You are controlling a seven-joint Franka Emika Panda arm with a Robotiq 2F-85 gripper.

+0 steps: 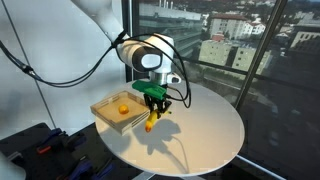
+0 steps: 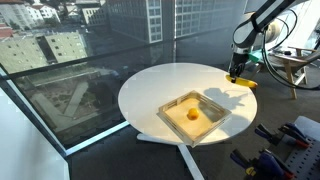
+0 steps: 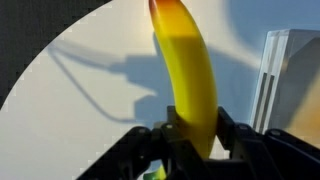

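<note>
gripper (image 1: 152,103) fingers clamped on 1 banana (image 1: 150,122) | banana held roughly level over table (image 1: 205,130), at 4 o'clock of tray (image 1: 101,108) in an exterior view | tray holds 1 orange (image 1: 122,108) | grasp done, banana not released

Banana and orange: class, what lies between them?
Only the wall of the wooden tray and bare white table, shown in an exterior view; the claw holds the banana beside the tray.
</note>
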